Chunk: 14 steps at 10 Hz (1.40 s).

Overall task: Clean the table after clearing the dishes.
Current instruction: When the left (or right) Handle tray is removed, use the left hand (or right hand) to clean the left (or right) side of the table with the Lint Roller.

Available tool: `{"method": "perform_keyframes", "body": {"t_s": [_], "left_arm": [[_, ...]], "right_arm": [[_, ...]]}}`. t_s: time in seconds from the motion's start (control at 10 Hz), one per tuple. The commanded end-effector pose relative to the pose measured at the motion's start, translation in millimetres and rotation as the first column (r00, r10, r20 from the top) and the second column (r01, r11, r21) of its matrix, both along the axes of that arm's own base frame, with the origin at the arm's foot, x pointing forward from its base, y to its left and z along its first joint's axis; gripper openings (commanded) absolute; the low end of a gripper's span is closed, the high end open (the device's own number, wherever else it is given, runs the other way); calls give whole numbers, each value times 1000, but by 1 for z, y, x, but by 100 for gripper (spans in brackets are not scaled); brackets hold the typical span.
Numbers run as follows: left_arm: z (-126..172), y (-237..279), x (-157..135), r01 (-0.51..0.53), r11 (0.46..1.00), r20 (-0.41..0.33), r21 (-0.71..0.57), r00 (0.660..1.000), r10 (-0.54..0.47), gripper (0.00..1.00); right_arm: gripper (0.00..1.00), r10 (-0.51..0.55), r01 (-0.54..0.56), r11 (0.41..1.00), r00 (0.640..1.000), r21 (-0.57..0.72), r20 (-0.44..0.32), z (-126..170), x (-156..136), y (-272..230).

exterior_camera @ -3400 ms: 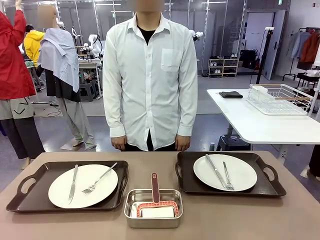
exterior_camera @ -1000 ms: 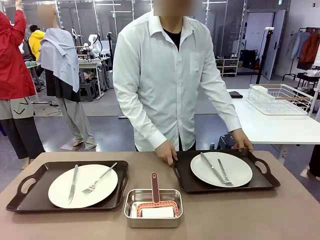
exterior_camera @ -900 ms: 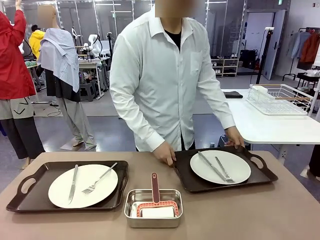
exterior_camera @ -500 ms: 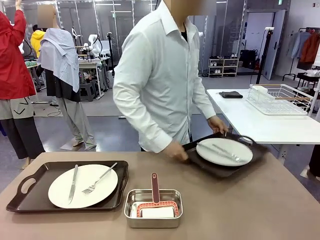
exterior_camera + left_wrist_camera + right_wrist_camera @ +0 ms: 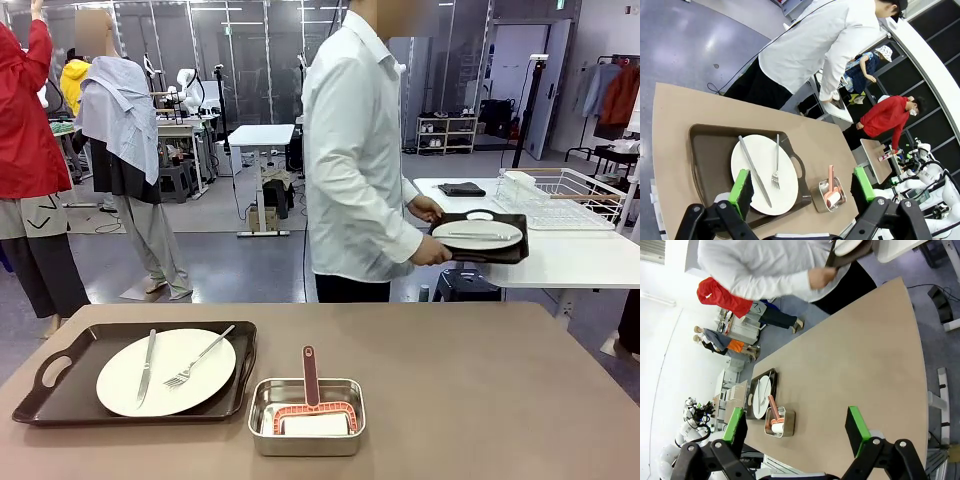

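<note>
On the taupe table [image 5: 450, 380] a dark brown tray [image 5: 88, 342] at the left holds a white plate [image 5: 205, 385] with a knife [image 5: 146, 366] and a fork [image 5: 200, 357]. A person in a white shirt has turned away and holds the second tray [image 5: 503, 255] with its plate [image 5: 478, 234] above a white side table [image 5: 560, 262]. My left gripper [image 5: 802, 185] is open high above the left tray [image 5: 705, 155] and its plate [image 5: 762, 165]. The right gripper [image 5: 795, 424] is open above the table's bare right part [image 5: 855, 365].
A small steel pan [image 5: 306, 415] with a red-handled white roller [image 5: 310, 385] stands at the table's near middle edge, right of the tray. A white wire rack [image 5: 560, 198] and a dark wallet [image 5: 462, 188] lie on the side table. Clothed mannequins stand far left.
The person gripped the right tray's handles, lifted it with its plate and cutlery off the table, and turned to the right with it toward the white side table. The left tray and pan stayed put.
</note>
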State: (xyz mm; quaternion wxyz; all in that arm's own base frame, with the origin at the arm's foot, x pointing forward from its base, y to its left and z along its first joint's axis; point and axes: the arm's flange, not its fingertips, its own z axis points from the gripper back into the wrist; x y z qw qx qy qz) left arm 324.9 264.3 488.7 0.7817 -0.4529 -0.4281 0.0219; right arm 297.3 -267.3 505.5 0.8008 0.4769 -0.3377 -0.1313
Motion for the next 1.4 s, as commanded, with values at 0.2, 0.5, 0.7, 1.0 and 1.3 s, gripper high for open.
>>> {"method": "perform_keyframes", "body": {"t_s": [0.2, 0.5, 0.7, 1.0, 1.3], "left_arm": [[0, 2, -1, 5, 1000, 16, -13, 1000, -5, 100], [0, 2, -1, 5, 1000, 16, -13, 1000, -5, 100], [0, 2, -1, 5, 1000, 16, -13, 1000, -5, 100], [0, 2, -1, 5, 1000, 16, -13, 1000, -5, 100], [0, 2, -1, 5, 1000, 16, -13, 1000, -5, 100]], "right_arm": [[100, 223, -235, 945, 972, -226, -77, 35, 70, 60], [100, 470, -526, 719, 849, -454, -240, 44, 155, 190], [100, 562, -649, 558, 754, -517, -340, 27, 192, 265], [100, 634, -754, 418, 642, -508, -431, -4, 214, 355], [100, 665, -765, 412, 624, -496, -409, -15, 212, 366]]}}
